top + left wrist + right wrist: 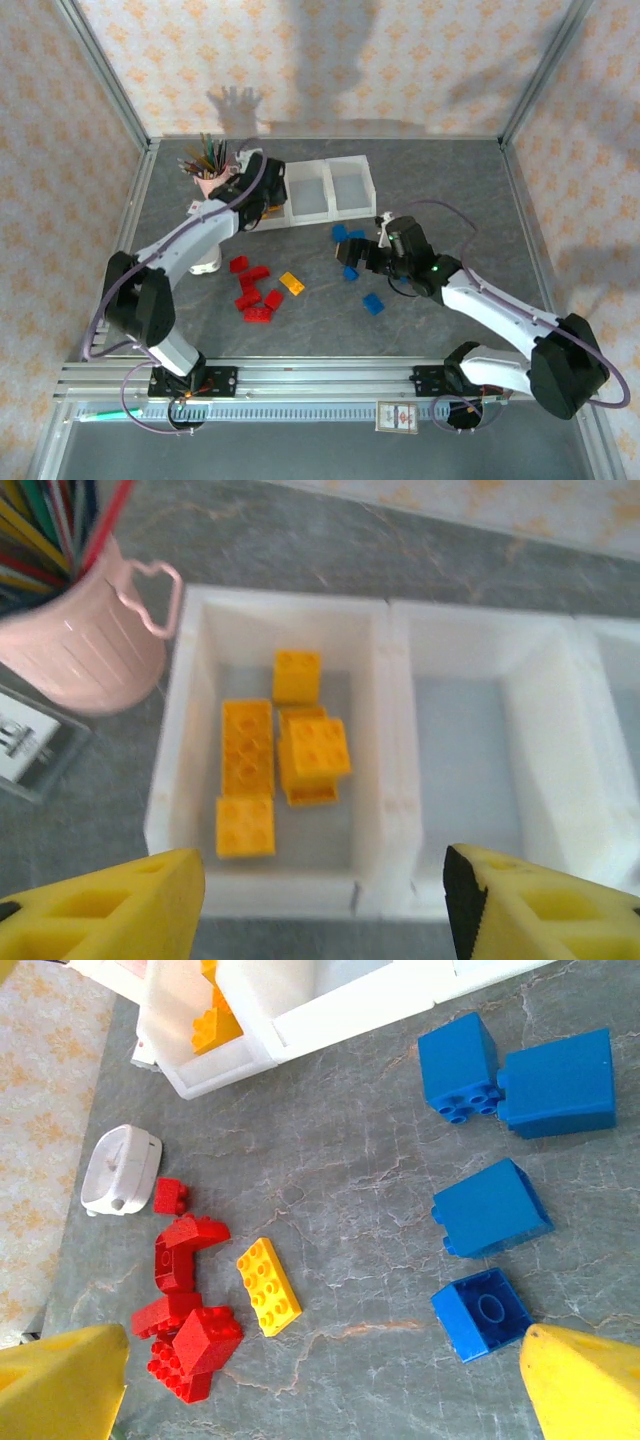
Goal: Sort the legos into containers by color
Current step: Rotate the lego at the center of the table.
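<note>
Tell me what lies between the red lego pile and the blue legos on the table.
One yellow lego, lying flat, nearer the red pile; the rest toward the blue legos is bare table. The right wrist view shows it.

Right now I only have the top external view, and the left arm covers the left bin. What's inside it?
Observer: From the left wrist camera, the left bin holds only yellow bricks, several of them and no other colour.
Operator: Is the left claw carrying one?
Observer: No. The left claw is open, with its jaws apart and nothing between them.
Operator: And the right claw?
Observer: The right claw is wide open over the table. It grips nothing, and a blue brick lies just beside one jaw.
</note>
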`<action>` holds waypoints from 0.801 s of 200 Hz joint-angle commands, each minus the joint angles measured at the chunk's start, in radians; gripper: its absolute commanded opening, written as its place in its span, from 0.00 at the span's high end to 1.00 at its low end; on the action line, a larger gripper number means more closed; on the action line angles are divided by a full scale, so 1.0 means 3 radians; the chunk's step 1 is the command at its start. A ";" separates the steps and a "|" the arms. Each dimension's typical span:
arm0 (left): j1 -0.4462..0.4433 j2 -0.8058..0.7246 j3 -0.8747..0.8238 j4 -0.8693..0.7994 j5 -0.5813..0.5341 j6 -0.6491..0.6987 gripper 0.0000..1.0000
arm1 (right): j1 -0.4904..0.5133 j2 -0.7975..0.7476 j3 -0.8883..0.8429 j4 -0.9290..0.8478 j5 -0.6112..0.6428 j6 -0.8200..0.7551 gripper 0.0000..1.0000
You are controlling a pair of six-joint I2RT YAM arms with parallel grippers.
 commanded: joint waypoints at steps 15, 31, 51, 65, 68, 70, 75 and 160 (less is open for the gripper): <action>-0.0332 -0.0347 -0.0535 -0.0144 0.0058 -0.0266 0.30 | -0.0018 -0.0253 -0.0169 -0.0204 0.0097 -0.0029 0.00; -0.0475 -0.0502 -0.0747 -0.0167 0.0073 -0.0421 0.29 | -0.0016 -0.0326 -0.0248 -0.0267 0.0087 -0.0018 0.00; -0.0657 -0.0669 -0.0986 -0.0133 0.0118 -0.0619 0.29 | -0.0015 -0.0428 -0.0386 -0.0254 0.0052 0.0018 0.00; -0.0791 -0.0710 -0.1113 -0.0095 0.0176 -0.0726 0.27 | -0.0018 -0.0488 -0.0511 -0.0173 0.0001 0.0048 0.00; -0.0816 -0.0717 -0.1137 -0.0087 0.0194 -0.0742 0.27 | -0.0018 -0.0497 -0.0531 -0.0156 -0.0009 0.0058 0.00; -0.0833 -0.0716 -0.1147 -0.0084 0.0201 -0.0749 0.27 | -0.0018 -0.0499 -0.0547 -0.0146 -0.0020 0.0060 0.00; -0.0874 -0.0705 -0.1171 -0.0080 0.0211 -0.0771 0.27 | -0.0017 -0.0508 -0.0574 -0.0127 -0.0040 0.0066 0.00; -0.1156 -0.0267 -0.1384 -0.0043 0.0168 -0.1033 0.23 | -0.0015 -0.0513 -0.0799 0.0049 -0.0074 0.0107 0.00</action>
